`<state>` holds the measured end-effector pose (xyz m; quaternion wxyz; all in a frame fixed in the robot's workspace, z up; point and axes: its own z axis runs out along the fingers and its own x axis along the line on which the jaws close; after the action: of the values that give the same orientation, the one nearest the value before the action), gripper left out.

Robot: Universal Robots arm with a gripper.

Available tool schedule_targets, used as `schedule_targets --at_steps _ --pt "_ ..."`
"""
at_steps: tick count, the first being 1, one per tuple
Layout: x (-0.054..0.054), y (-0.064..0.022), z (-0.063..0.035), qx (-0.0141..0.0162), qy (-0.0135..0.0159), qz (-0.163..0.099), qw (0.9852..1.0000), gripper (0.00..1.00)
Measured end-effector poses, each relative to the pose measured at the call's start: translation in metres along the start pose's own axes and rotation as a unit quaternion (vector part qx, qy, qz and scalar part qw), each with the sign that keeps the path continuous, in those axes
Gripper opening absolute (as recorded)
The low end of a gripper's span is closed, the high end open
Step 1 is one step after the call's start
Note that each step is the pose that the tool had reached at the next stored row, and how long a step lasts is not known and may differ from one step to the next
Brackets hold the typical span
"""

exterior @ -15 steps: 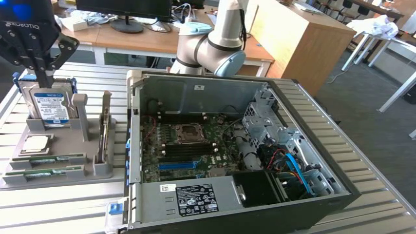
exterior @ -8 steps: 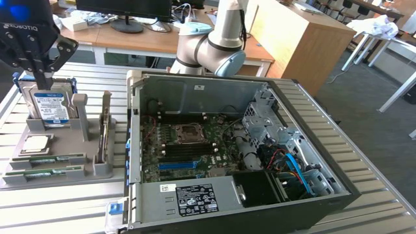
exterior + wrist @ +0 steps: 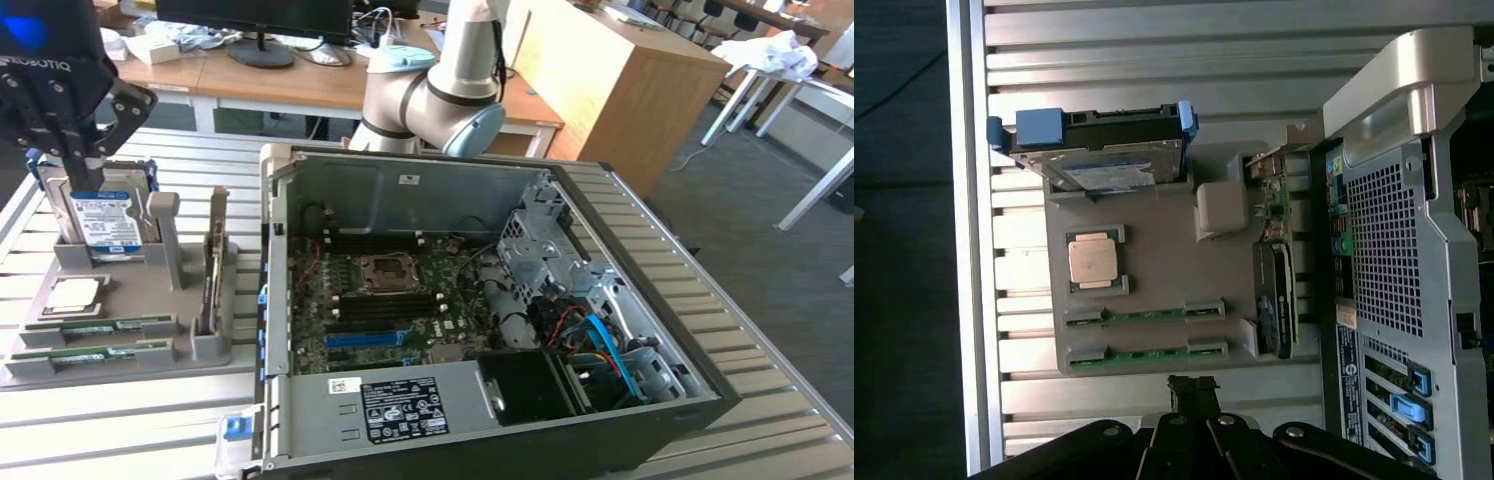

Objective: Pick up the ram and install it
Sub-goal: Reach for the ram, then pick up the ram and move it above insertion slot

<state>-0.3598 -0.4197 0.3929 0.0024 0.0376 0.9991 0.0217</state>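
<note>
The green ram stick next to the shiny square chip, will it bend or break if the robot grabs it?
The ram looks like a thin, narrow circuit board, so it's probably stiff, not floppy, and light. Being so thin, it might crack if twisted or squeezed hard. Its ends sit in brackets on the grey holder, so it likely won't roll or slide.

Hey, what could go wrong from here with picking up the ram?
The gripper is shut above the gray holder; lowered like that it would press on parts rather than grasp. The two ram sticks lie close together beside the CPU chip; a grasp may catch the wrong part.
</note>
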Motion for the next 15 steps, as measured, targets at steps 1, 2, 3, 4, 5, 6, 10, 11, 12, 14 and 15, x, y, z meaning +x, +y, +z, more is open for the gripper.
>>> schedule_targets --at_steps 1,2,3,4,5,6,10,11,12,14,15 --pt "0.000 -0.0015 0.0000 0.0000 0.0000 0.000 1.0000 0.10" --pt "0.000 -0.0031 -0.0001 0.0000 0.0000 0.000 1.0000 0.10" --pt "0.000 -0.0048 -0.0001 0.0000 0.0000 0.000 1.0000 0.10" --pt "0.000 -0.0064 -0.0002 0.0000 0.0000 0.000 1.0000 0.10" --pt "0.000 -0.0077 -0.0003 0.0000 0.0000 0.000 1.0000 0.10" --pt "-0.001 -0.0091 -0.0004 0.0000 0.0000 0.000 1.0000 0.10" --pt "-0.001 -0.0134 -0.0005 0.0000 0.0000 0.000 1.0000 0.10" --pt "-0.001 -0.0140 -0.0006 0.0000 0.0000 0.000 1.0000 0.10" --pt "-0.001 -0.0140 -0.0006 0.0000 0.0000 0.000 1.0000 0.10" --pt "-0.001 -0.0140 -0.0006 0.0000 0.0000 0.000 1.0000 0.10" --pt "-0.001 -0.0140 -0.0006 0.0000 0.0000 0.000 1.0000 0.10"
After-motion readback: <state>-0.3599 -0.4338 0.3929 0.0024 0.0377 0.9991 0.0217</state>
